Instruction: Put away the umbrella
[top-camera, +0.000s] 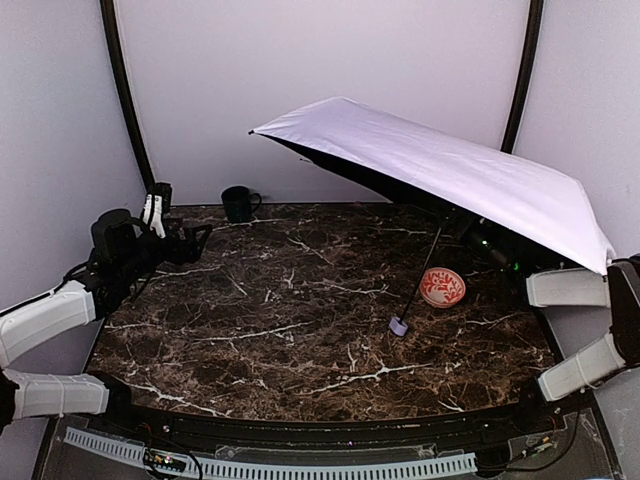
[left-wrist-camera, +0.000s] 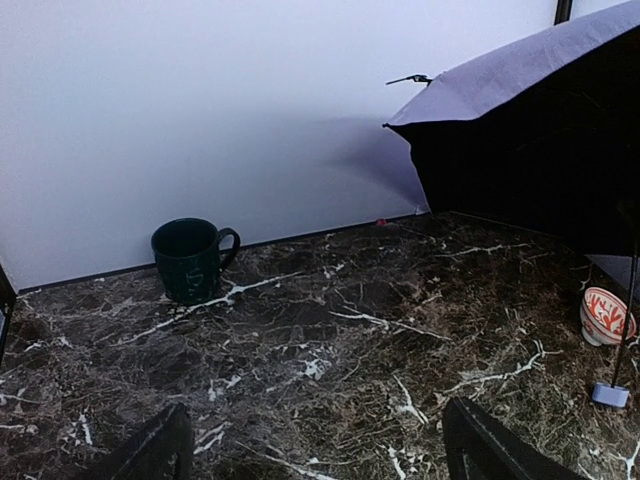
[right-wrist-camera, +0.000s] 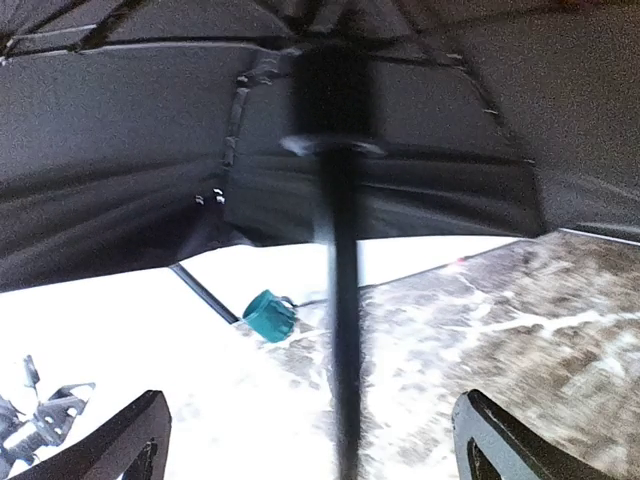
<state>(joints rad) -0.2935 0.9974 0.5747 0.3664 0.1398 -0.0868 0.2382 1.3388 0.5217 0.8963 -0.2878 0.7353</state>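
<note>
Open umbrella (top-camera: 440, 170), pale lavender-white canopy (top-camera: 500, 185) with black lining, tilted, spread over the right rear of the dark marble tabletop (top-camera: 260, 320), thin black shaft (top-camera: 424, 272) slanting down to a small lavender handle (top-camera: 398, 326) resting on the tabletop

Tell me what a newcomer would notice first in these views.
The open umbrella dominates: its pale canopy tilts over the right rear of the marble table, with the black shaft slanting down to the small handle on the marble. Beside the handle sits a red-patterned bowl, and a dark green mug stands at the back left by the wall.
</note>
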